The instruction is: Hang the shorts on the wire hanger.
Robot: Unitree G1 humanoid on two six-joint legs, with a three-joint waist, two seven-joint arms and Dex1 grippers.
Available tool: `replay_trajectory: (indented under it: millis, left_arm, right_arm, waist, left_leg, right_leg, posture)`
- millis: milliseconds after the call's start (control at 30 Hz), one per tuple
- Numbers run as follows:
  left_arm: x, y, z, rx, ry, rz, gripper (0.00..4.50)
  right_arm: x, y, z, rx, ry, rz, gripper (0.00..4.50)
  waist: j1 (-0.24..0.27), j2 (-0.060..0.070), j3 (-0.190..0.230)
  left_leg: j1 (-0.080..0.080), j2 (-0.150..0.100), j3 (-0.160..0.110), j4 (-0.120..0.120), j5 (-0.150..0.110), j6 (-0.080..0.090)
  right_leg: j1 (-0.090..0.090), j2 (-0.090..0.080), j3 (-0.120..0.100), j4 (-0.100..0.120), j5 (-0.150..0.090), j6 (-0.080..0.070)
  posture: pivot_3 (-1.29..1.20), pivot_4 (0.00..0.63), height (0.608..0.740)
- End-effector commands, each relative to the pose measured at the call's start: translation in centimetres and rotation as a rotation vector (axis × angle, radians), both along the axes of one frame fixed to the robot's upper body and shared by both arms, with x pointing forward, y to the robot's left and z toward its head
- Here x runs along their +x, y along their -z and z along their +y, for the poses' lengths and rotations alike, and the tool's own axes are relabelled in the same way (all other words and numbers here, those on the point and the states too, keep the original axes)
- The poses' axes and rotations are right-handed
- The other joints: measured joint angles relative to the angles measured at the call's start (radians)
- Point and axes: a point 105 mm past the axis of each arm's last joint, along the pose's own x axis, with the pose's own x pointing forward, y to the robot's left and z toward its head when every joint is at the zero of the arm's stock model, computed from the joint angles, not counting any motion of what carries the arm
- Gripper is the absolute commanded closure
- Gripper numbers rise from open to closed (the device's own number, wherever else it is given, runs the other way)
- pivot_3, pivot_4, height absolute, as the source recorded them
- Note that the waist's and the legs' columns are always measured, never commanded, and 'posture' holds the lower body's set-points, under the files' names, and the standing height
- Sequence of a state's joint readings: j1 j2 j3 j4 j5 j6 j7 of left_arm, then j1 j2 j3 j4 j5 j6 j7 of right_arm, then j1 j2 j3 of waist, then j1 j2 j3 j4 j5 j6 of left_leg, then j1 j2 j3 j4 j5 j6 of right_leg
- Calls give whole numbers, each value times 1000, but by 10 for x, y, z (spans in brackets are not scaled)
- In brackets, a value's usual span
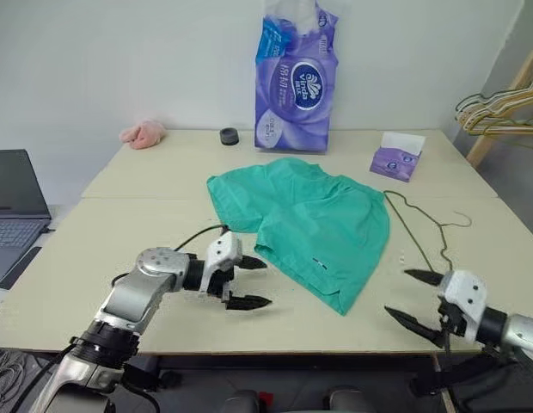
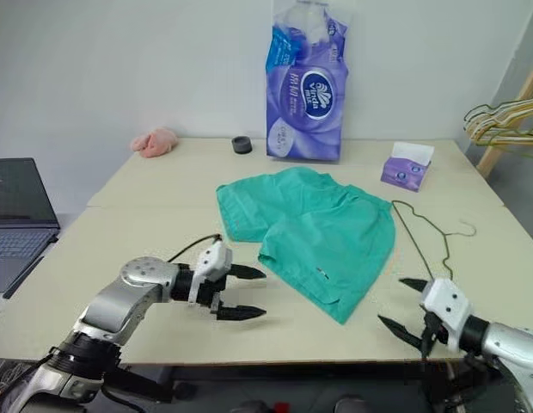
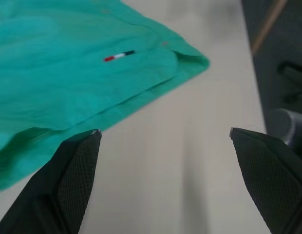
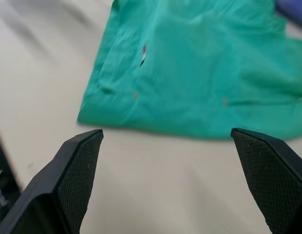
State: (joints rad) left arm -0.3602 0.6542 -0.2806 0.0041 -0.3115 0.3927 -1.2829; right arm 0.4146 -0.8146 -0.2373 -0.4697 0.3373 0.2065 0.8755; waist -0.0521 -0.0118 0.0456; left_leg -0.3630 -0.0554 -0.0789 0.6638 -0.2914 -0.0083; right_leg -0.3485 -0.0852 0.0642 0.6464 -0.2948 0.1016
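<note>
Pale wall backed your cream desk (image 1: 146,241), which ran across the middle of the frame. You had the shorts (image 1: 305,219) lying flat at the centre of the desk, teal-green, with one leg corner reaching toward the lower middle and a small striped label (image 3: 119,55) near that hem. Just right of them lay the wire hanger (image 1: 419,231), thin and dark, flat on the desk with its hook curling toward the right edge; its left side ran close along the shorts. Your left gripper (image 1: 248,282) hovered at lower left centre, fingers spread wide and holding nothing, pointing toward the near hem of the shorts without touching it. Your right gripper (image 1: 413,297) sat at the lower right, also wide and empty, near the hanger's lower end. At the back you had a purple tissue pack (image 1: 295,77) standing, a small purple box (image 1: 395,160) to its right, a pink cloth (image 1: 143,134) and a dark round object (image 1: 229,136). A laptop (image 1: 15,211) sat at the left edge.
</note>
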Motion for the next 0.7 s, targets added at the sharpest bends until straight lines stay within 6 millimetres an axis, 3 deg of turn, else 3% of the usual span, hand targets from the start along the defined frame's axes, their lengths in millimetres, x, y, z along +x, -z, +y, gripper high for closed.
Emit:
replay_trajectory:
  millis: [33,367,500,700]
  left_arm:
    - [4,1,-36,11,101,12,20]
    - [4,7,-111,58,184,38,20]
    - [15,16,-120,126,126,11,20]
    - [24,29,-119,235,98,-79,20]
  right_arm:
    - [-4,-7,2,-37,-52,-36,0]
    - [-10,-2,3,-42,-52,-53,0]
    - [-11,-2,3,-41,-49,-62,0]
    - [-10,-4,2,-44,-55,-75,0]
  waist:
    - [1,0,0]
    - [-19,-3,2]
    - [-28,-4,2]
    - [-36,-3,2]
  left_leg:
    - [0,0,0,1,0,0]
    - [0,0,0,1,0,0]
    - [0,0,0,1,0,0]
    - [0,0,1,1,0,0]
  right_leg:
    - [1,0,0,0,0,0]
    - [6,0,1,-1,0,1]
    - [6,0,1,-1,0,1]
    - [6,0,1,-1,0,1]
  posture:
    - [-169,18,740]
    - [-205,25,740]
    - [-213,27,740]
    - [-212,28,740]
